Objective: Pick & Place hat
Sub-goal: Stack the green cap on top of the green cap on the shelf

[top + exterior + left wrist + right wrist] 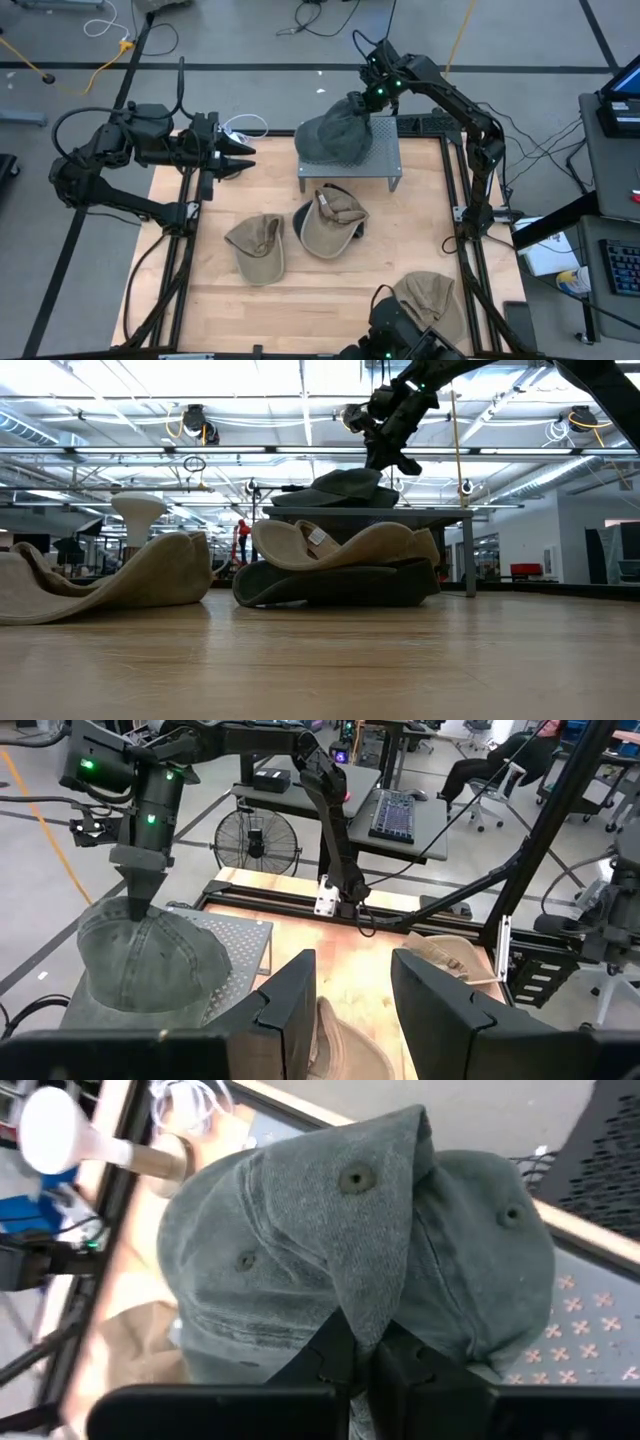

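A grey-green cap (pixel 338 137) sits on a perforated metal stand (pixel 385 160) at the table's far side; it also shows in the low view as the cap (pixel 345 485) and in the left wrist view as the cap (pixel 150 960). My right gripper (pixel 363 106) stands over it, shut on its crown. My left gripper (pixel 238 154) waits open at the table's left, level, pointing toward the stand, its fingers (pixel 300 995) touching nothing. My right gripper (pixel 366 1352) pinches a raised fold of the cap's crown (pixel 372 1295) between its two fingers, coming from above and pointing down. The crown is drawn up into a peak (pixel 137 910) under the fingers, while the cap's brim and lower edge (pixel 320 498) rest on the stand.
Two tan caps (pixel 258 246) (pixel 425 296) lie on the wooden table, and a third tan cap (pixel 333 218) lies on a dark cap (pixel 330 585) just in front of the stand. A black frame (pixel 462 210) runs along the table's edges. A white cable (pixel 245 128) lies near the left gripper.
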You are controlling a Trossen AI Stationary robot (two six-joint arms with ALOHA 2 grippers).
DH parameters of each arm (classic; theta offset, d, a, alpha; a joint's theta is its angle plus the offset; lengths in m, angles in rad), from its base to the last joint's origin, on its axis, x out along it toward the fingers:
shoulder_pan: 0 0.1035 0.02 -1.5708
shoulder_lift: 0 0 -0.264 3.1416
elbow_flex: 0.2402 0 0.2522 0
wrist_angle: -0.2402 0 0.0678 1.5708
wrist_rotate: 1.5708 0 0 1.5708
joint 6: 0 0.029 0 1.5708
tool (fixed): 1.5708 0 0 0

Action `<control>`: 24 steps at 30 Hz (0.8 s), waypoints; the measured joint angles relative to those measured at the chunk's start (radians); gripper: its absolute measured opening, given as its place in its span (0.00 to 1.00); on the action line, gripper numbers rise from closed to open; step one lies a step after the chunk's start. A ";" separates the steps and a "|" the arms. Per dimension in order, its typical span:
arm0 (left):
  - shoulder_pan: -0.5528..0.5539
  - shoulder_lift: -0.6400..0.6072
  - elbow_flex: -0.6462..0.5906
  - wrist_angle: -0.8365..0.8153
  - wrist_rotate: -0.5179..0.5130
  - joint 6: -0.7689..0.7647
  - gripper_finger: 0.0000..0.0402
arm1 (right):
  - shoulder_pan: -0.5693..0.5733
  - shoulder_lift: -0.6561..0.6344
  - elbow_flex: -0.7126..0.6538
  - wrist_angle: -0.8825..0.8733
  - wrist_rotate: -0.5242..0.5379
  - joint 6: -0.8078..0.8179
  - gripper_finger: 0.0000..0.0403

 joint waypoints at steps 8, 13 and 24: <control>0.000 0.000 0.000 0.000 0.000 0.000 0.34 | 0.045 -0.001 -0.178 0.067 0.076 0.006 0.02; 0.000 0.000 0.000 0.000 0.000 -0.001 0.34 | 0.062 -0.017 -0.270 0.134 0.077 0.036 0.07; 0.000 0.002 0.000 0.000 0.001 0.011 0.34 | 0.071 -0.117 -0.280 0.167 0.080 0.013 0.45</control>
